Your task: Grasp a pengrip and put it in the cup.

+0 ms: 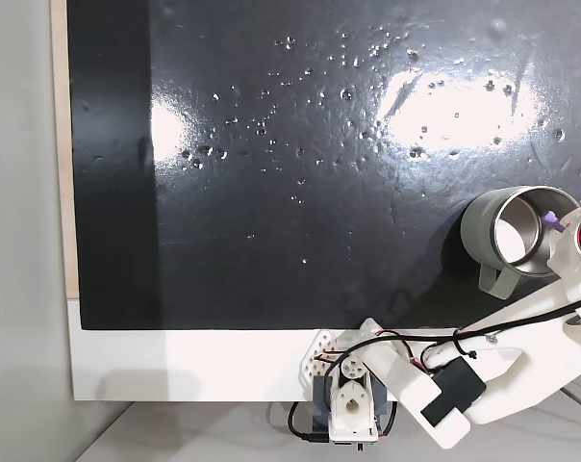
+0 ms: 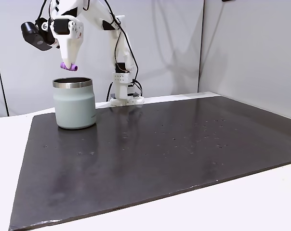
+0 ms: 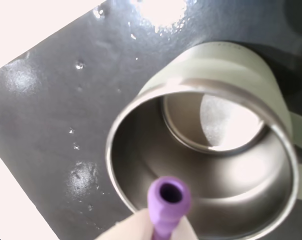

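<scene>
Pengrip: nearest my wrist camera I see the tiny purple soft-looking tube (image 3: 167,202), its open end facing the lens, its long axis running from my fingertips out over the cup's mouth.
Pengrip from the side: in a fixed view it (image 2: 69,66) lies almost level, slightly tilted, hanging just above the rim, not touching it.
Gripper: my white two-finger gripper (image 2: 68,63) is closed onto the tube, fingers nearly together, pointing down.
Cup: I see the pale sage-green mug with shiny steel inside (image 3: 226,165) standing upright, opening up.
Cup's place: on the black glossy mat (image 1: 300,192), near its right edge in a fixed view (image 1: 510,236), handle toward the near edge.
Arm: I see my white arm (image 1: 521,371) reaching from its base below the mat's near edge.
</scene>
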Controlling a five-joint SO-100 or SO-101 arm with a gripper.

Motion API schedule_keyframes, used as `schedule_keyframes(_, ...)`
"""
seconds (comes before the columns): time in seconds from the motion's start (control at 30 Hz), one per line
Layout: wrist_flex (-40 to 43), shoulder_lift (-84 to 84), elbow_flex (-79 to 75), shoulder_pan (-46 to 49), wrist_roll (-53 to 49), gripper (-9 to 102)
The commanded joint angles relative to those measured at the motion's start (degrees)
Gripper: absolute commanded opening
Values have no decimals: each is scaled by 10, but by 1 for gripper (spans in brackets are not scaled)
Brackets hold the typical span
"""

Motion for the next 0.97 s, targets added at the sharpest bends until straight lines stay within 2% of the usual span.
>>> schedule_keyframes(0.0, -2, 4, -30, 4, -12, 7)
schedule_keyframes(0.1, 1, 3, -30, 4, -11, 22)
schedule_keyframes(0.2, 1, 3, -30, 4, -10, 31)
schedule_keyframes(0.93, 4, -1, -29, -1, -5, 32)
